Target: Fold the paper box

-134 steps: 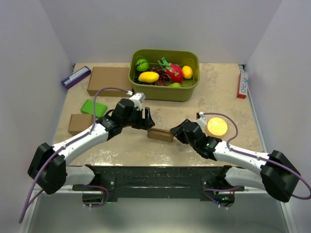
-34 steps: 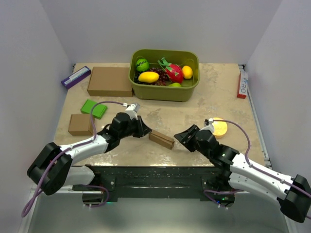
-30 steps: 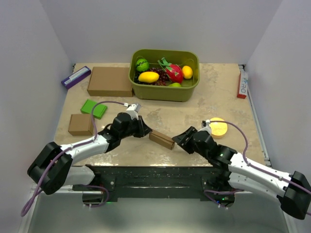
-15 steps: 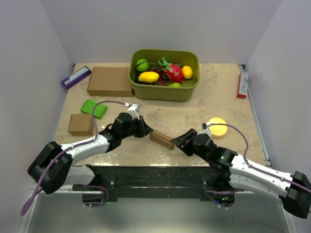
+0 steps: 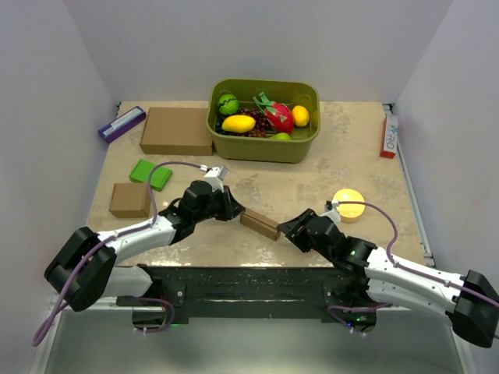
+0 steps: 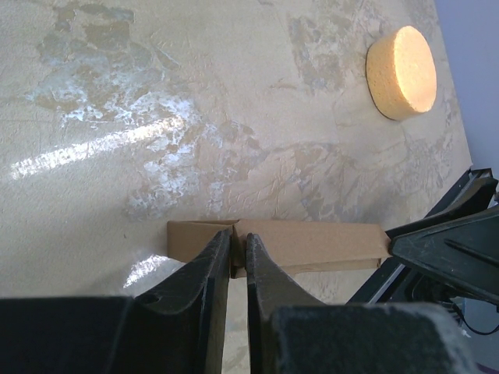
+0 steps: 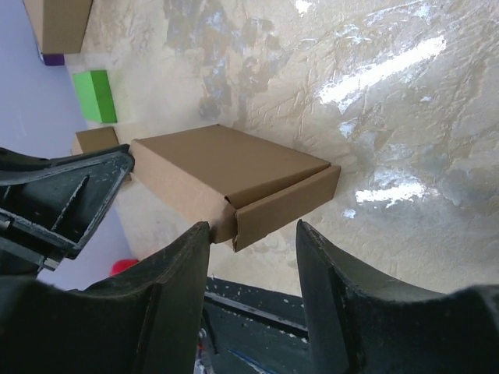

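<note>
As it is held tilted, paper box [image 5: 260,224], brown

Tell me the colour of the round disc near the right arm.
Orange-yellow disc, clearest in the left wrist view.

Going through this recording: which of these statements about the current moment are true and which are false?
1. The left tool pinches an edge of the paper box. True.
2. The right tool is clamped shut on the box. False: its jaws stand open, astride the box's end.
3. The round orange disc lies in the green bin. False: it lies on the table, outside the bin.
4. The bin holds toy fruit. True.
</note>
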Controlling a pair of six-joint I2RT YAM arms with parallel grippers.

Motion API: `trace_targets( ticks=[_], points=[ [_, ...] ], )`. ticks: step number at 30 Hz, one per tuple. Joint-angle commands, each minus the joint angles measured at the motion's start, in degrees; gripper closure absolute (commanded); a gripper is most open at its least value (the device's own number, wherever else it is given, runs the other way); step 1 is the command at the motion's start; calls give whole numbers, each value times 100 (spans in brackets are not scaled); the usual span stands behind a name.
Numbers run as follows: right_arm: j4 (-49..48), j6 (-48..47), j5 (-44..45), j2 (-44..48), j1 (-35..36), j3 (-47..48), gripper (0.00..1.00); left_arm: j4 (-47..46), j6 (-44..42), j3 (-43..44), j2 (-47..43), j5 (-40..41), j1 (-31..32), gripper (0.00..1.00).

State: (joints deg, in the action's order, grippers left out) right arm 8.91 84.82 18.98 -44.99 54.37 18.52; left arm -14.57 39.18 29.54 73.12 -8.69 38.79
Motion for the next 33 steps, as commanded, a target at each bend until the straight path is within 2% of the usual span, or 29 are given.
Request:
trace_targets(
  ticks=[1, 8, 14, 20, 23, 24, 27, 30, 33],
  points=[
    [-267, 123, 264, -97, 12, -68, 50, 991, -288, -133, 150, 183, 68, 89],
    [-363, 176, 229, -168, 21, -147, 53, 1000, -279, -133, 132, 201, 85, 89],
    [-592, 211, 80, -317, 21, -314, 61, 982, -262, -142, 141, 201, 85, 89],
    [-662, 281, -105, -501, 30, -490, 74, 895, -235, -290, 123, 218, 77, 90],
    [-583, 334, -132, -519, 100, -578, 82, 833, -226, -387, 132, 254, 77, 90],
    [-557, 343, -97, -545, 135, -595, 89, 798, -209, -396, 149, 262, 77, 90],
    [-442, 378, -53, -659, 223, -622, 95, 675, -174, -484, 202, 210, 77, 90],
    [-539, 404, -52, -791, 258, -666, 100, 491, -147, -607, 176, 157, 77, 91],
    [-750, 325, -44, -976, 267, -614, 100, 35, -104, -879, 89, -18, 77, 94]
  ],
)
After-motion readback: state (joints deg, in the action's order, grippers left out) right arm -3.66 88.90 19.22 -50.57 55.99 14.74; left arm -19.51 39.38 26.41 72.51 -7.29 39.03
